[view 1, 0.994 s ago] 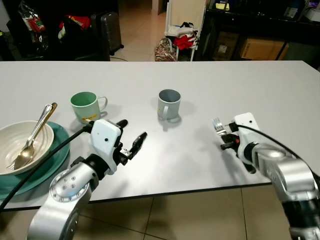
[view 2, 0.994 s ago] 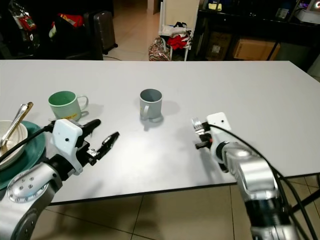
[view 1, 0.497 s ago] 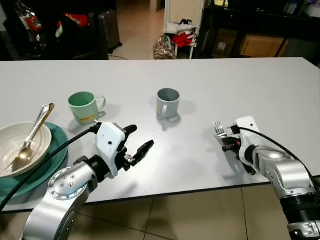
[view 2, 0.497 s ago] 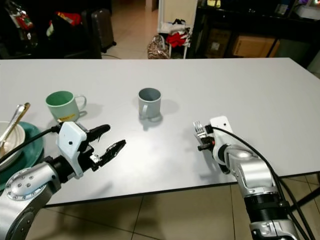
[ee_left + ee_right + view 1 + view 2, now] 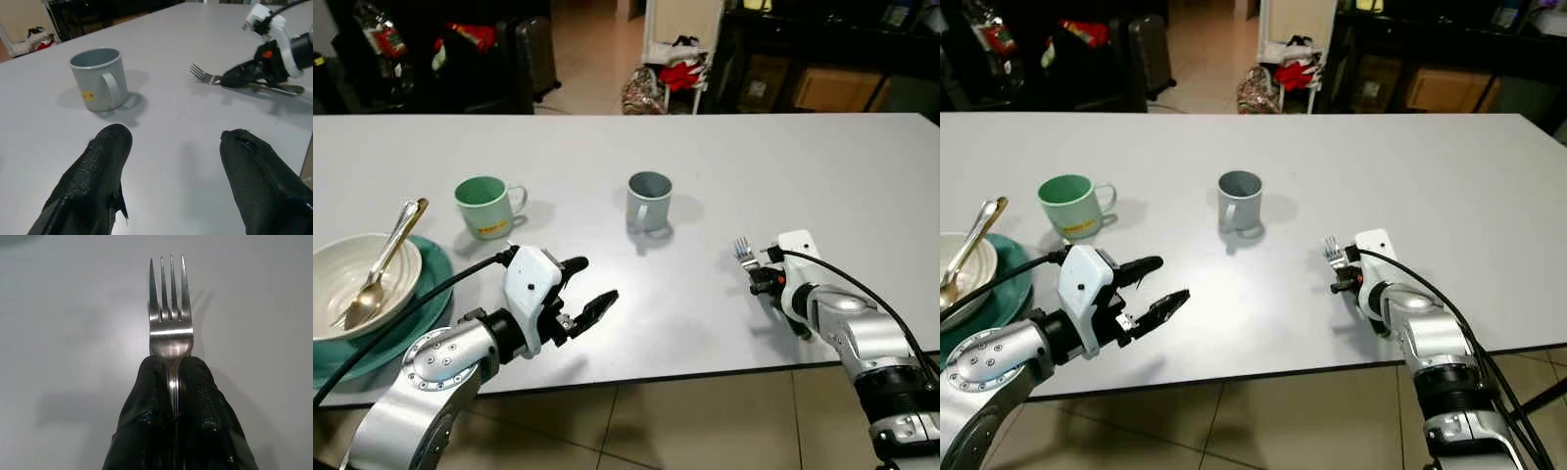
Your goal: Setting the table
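My right gripper point(image 5: 762, 278) is shut on a metal fork point(image 5: 742, 250), low over the white table point(image 5: 822, 166) near its front right edge; the tines point(image 5: 168, 289) stick out past the fingertips. My left gripper point(image 5: 588, 290) hovers open over the table's front left, nothing between its fingers point(image 5: 93, 181). A grey mug point(image 5: 648, 202) stands mid-table, a green mug point(image 5: 481, 207) to its left. At the far left a white bowl point(image 5: 352, 284) holding a spoon point(image 5: 382, 264) rests on a teal plate point(image 5: 435, 284).
Beyond the table's far edge lie a tiled floor, a white chair with clothes point(image 5: 677, 59), dark luggage point(image 5: 533, 54) and dark shelving point(image 5: 822, 49). The table's front edge runs just below both grippers.
The left gripper has moved slightly to the right over the table. The right gripper keeps hold of the fork and has barely shifted. The camera has drifted slightly.
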